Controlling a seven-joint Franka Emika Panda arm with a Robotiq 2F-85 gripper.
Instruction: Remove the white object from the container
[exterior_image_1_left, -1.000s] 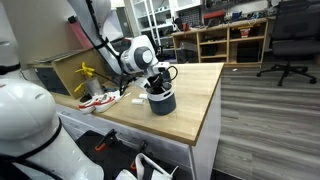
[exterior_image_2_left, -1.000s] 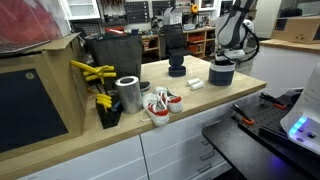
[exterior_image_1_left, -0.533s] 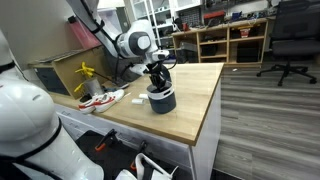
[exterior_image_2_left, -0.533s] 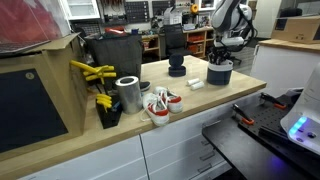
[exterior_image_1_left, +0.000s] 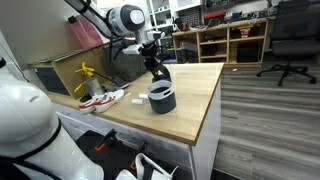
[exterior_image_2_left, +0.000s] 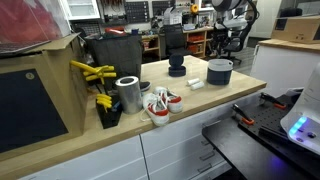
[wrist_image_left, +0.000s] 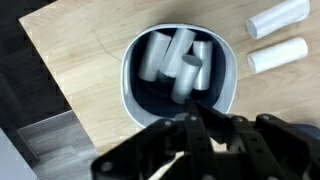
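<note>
The dark round container stands on the wooden table and shows in both exterior views. Several small white pieces lie inside it. My gripper hangs above the tub's opening, well clear of its rim in an exterior view. The fingers are close together and seem to pinch one white object at its lower end. Two more white pieces lie on the table beside the tub.
A pair of white-and-red shoes, a metal can, yellow tools and a black wedge-shaped object stand on the table away from the tub. The table edge runs close to the tub.
My gripper has risen out of the tub, from down inside it to well above its rim. The tub has barely moved.
</note>
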